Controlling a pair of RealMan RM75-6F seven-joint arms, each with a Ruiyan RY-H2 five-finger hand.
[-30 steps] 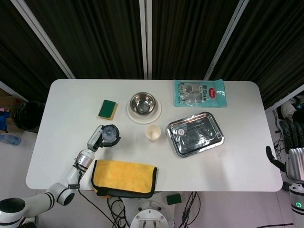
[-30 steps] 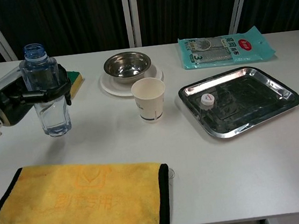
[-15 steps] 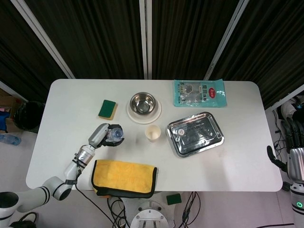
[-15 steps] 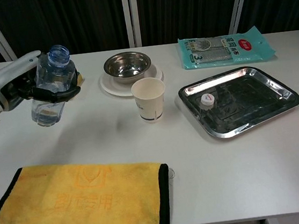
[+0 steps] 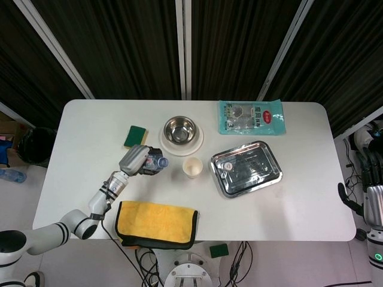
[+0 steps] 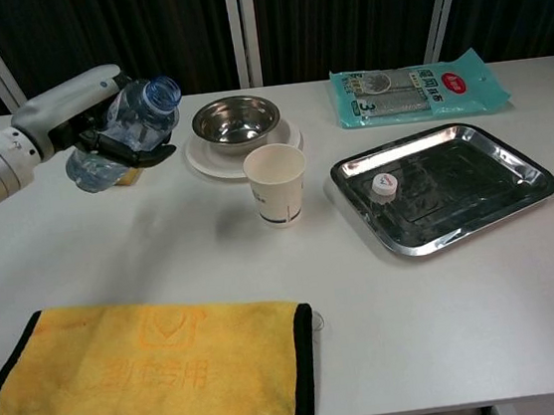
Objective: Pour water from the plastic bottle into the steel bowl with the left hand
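above white table (image 6: 485, 274), left hand (image 6: 97, 118) grips tilted plastic bottle (image 6: 132, 124) left of steel bowl (image 6: 236, 119).

the plastic bottle (image 6: 123, 128) is clear, glossy plastic, gripped by the left hand (image 6: 98, 128) with its smooth pale shell and black fingers. the steel bowl (image 6: 236, 120) is polished metal on a matt white plate (image 6: 202, 160). the tray (image 6: 515, 190) is mirror-bright metal. the cup (image 6: 276, 184) looks like matt paper. the yellow towel (image 6: 146, 373) is soft napped cloth, the teal packet (image 6: 413, 87) shiny film, the table (image 6: 439, 309) smooth matt white.
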